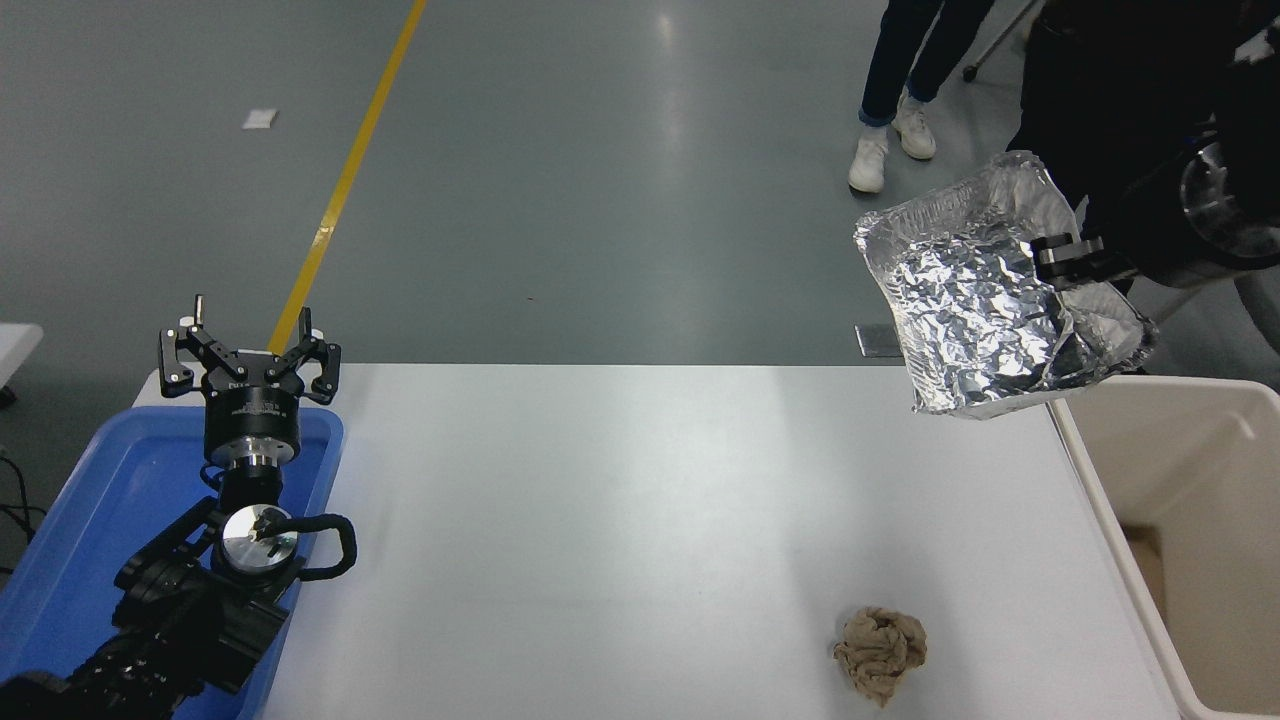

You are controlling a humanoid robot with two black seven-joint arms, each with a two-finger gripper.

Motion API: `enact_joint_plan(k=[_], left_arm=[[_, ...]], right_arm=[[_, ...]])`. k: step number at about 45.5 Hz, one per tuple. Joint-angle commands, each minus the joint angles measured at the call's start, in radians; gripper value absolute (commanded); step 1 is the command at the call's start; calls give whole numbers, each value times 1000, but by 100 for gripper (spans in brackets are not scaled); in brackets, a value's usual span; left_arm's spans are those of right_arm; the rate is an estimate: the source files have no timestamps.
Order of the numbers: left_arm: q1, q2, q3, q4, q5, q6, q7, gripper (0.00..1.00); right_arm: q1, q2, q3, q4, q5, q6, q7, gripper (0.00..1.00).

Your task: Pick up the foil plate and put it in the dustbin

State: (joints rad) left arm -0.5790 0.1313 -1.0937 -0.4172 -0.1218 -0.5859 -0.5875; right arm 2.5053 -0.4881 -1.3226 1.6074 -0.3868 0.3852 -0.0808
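Note:
My right gripper (1062,262) is shut on the right rim of the foil plate (975,295), a shiny crinkled silver tray. It holds the plate high in the air, tilted, above the table's far right corner and just left of the dustbin. The dustbin (1105,500) is a cream-beige bin standing against the table's right edge, open at the top. My left gripper (250,352) is open and parked at the lower left over the blue tray.
A blue plastic tray (90,500) sits at the table's left end under the left arm. A brown crumpled paper wad (880,652) lies near the front right of the white table (600,520). People's legs (905,70) stand beyond the far edge.

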Motion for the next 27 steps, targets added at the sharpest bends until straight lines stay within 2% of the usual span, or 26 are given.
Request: enact_joint_plan(k=[1,10,14,19,27], left_arm=[[-1,1,0,0,-1,0,0,99],[-1,1,0,0,-1,0,-2,99],[-1,1,0,0,-1,0,-2,99],[-1,1,0,0,-1,0,-2,99],[-1,1,0,0,-1,0,-2,99]], right_arm=[[63,-14,-98,-18,5,58,9,0],[-37,-76,-217,-153,-38,34,9,0],[-114,-136,-265,-221,-176,-6,10,0],[-282,-262,-261,-348,-337,-95,7,0],[-652,-340,-127,-579,-334,-251,4,0]])
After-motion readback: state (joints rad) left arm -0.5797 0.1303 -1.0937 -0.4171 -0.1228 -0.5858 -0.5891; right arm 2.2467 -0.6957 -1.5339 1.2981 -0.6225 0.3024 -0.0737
